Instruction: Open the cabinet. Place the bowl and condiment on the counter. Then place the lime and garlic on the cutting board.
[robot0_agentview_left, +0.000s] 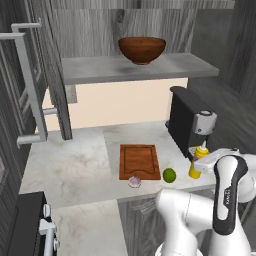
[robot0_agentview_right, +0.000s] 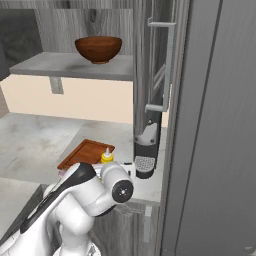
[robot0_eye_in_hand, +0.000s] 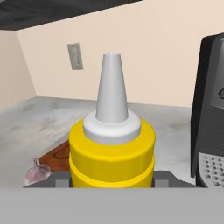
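- Yellow condiment (robot0_eye_in_hand: 112, 153) is held upright above the tabletop (robot0_agentview_left: 75, 165) in front of the coffee machine (robot0_agentview_left: 187, 122), fingers (robot0_eye_in_hand: 164, 179) closed around it.
- Bowl (robot0_agentview_left: 142, 49) sits on the cabinet (robot0_agentview_left: 200, 67) shelf.
- Lime (robot0_agentview_left: 169, 175) and garlic (robot0_agentview_left: 134, 181) lie just off the cutting board (robot0_agentview_left: 139, 161).

Even, soft rendered light; faint shadows on the desk (robot0_agentview_left: 75, 165). Mild gloss on the bowl (robot0_agentview_left: 142, 49). Slight blur throughout, bottle (robot0_eye_in_hand: 112, 153) close and soft.

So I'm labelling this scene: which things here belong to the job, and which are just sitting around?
Job things:
cabinet
bowl
condiment
counter
lime
garlic
cutting board

Just there:
coffee machine
wall outlet
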